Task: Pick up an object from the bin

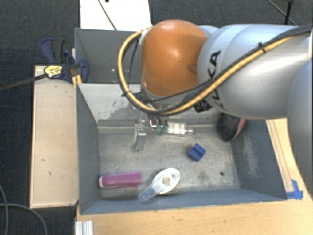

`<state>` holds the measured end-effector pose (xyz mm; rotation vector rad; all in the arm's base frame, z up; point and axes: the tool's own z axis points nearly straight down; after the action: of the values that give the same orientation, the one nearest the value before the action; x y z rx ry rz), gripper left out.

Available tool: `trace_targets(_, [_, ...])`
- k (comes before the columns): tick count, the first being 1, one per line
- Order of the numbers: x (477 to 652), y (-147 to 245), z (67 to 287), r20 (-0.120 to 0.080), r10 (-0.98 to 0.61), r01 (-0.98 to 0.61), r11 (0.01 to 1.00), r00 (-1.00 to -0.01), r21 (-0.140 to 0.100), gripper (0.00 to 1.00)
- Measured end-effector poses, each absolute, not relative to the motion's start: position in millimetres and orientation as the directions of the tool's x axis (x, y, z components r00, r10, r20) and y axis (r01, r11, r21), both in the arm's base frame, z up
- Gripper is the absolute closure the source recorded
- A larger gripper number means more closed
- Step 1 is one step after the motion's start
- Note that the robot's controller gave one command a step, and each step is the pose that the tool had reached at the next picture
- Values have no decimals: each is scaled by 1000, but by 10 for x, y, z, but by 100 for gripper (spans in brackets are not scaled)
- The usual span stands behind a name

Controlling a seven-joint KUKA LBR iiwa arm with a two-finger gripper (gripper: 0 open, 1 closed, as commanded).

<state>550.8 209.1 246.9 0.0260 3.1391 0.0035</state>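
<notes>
My gripper (139, 142) hangs low over the back left part of the bin floor, under the orange cover. Just to its right lies a small clear bottle-like thing (177, 129) with a bit of green and pink at its left end; whether the gripper touches it I cannot tell. A small blue block (196, 152) rests on the floor further right. At the front left lies a magenta tube (121, 180) on its side, and next to it a white and clear tape dispenser (161, 182).
A dark round thing with a pink edge (230, 126) sits at the bin's right wall, half under the arm. The arm and its orange cover hide the back middle of the bin.
</notes>
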Motion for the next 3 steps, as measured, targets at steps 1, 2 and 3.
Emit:
trace_targets(1, [4948,2255,749,9,-42,-42,999,-999,-2,0])
trace_targets(2, [5000,2253,779,-11,-30,-30,1000,-999,3,100])
trace_targets(3, [4882,2428,1970,-6,110,110,994,-994,5,100])
